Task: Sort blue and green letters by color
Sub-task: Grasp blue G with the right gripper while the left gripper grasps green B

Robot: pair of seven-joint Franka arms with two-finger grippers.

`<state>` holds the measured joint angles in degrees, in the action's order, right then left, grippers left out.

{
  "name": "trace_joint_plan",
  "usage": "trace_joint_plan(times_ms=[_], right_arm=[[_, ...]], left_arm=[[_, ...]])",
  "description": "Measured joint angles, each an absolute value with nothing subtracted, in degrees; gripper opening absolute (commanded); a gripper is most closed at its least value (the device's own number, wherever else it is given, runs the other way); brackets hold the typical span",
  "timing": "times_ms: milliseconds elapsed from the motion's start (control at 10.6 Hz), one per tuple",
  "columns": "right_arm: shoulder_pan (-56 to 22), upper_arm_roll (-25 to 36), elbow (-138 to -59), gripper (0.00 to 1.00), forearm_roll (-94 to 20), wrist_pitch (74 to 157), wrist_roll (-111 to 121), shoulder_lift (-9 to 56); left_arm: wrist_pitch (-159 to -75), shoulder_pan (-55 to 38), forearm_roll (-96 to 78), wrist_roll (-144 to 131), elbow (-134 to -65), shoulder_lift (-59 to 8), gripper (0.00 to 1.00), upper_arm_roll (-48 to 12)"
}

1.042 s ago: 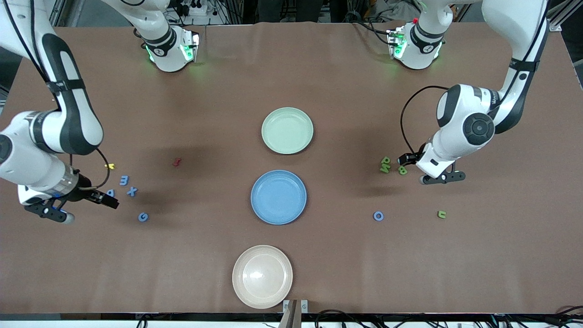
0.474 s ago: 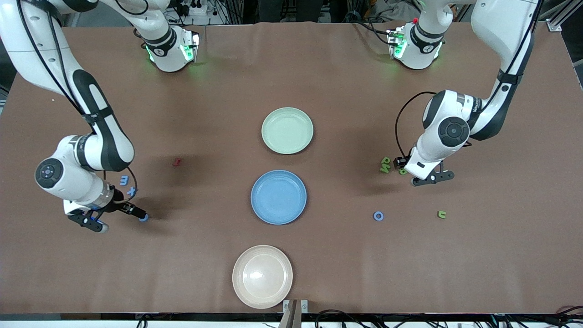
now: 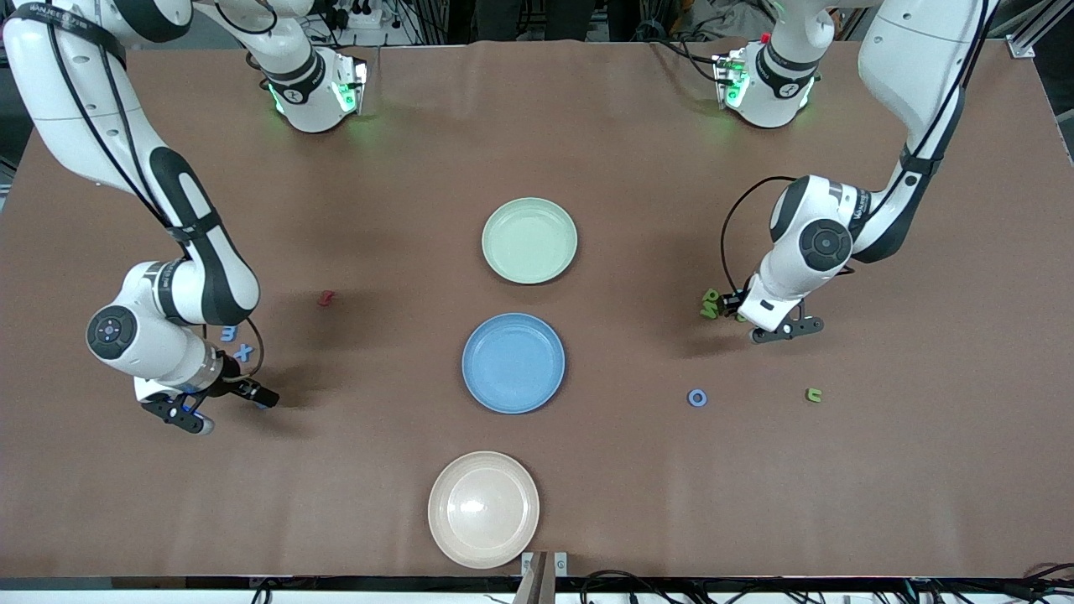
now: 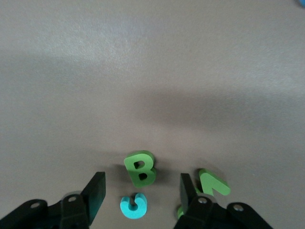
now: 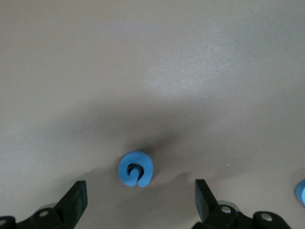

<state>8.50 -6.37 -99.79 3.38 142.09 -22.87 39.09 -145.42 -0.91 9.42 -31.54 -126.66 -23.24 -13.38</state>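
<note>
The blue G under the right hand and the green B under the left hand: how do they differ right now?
The blue G is periwinkle blue; the green B is lime green. The blue G lies alone between the open fingers of the right hand; the green B has a small teal piece and another green letter beside it, under the left hand. Both lie flat on the table, ungrasped.

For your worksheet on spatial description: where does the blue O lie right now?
In the front view, the blue O lies flat on the table toward the left arm's end, between the blue plate and the green u.
</note>
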Motion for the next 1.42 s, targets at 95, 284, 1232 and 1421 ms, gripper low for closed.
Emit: trace_joint_plan(times_ms=[95,284,1232,1421], right_arm=[[8.3,-5.9,-99.4,1.0,3.7,142.5,-22.9,39.8],[7.6,-5.3,-98.6,1.0,5.4,142.8,-22.9,41.0],[6.5,-5.1,-96.7,0.2,8.9,143.0,-24.9,42.3],[6.5,-5.0,-96.7,0.16,8.9,143.1,-25.7,42.3]], left_arm=[[-146.4,-0.7,9.4,-31.5,-127.0,-23.8,0.7,-13.4],[-146.8,-0.2,9.4,-31.5,-127.1,-24.1,0.66,-13.3],[-149.8,0.5,9.4,-31.5,-126.9,-25.1,0.0,-13.4],[-150.3,0.6,9.5,-31.5,-126.2,-24.3,0.0,-14.1]])
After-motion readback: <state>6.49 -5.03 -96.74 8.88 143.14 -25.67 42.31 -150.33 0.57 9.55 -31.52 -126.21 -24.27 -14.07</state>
